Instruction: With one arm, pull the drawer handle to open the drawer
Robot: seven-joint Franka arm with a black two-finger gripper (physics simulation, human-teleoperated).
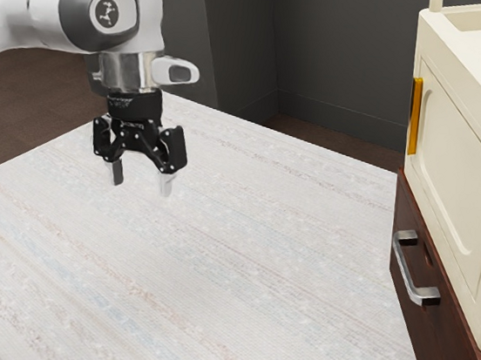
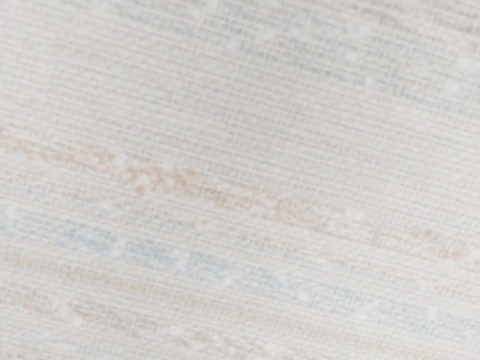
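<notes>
Inspecting the claw (image 1: 142, 179), you find its 2 fingers apart with nothing between them, pointing down above the desk (image 1: 188, 253) and well apart from the metal handle (image 1: 405, 270), presumably to leave room to travel across and turn for a grip. The handle stands out from the dark drawer (image 1: 420, 323) under the cream cabinet (image 1: 453, 162), likely so that you can pull over the desk; the unit is cut off at the exterior view's right and lower edges, and you cannot confirm the drawer front's exact fit.
</notes>
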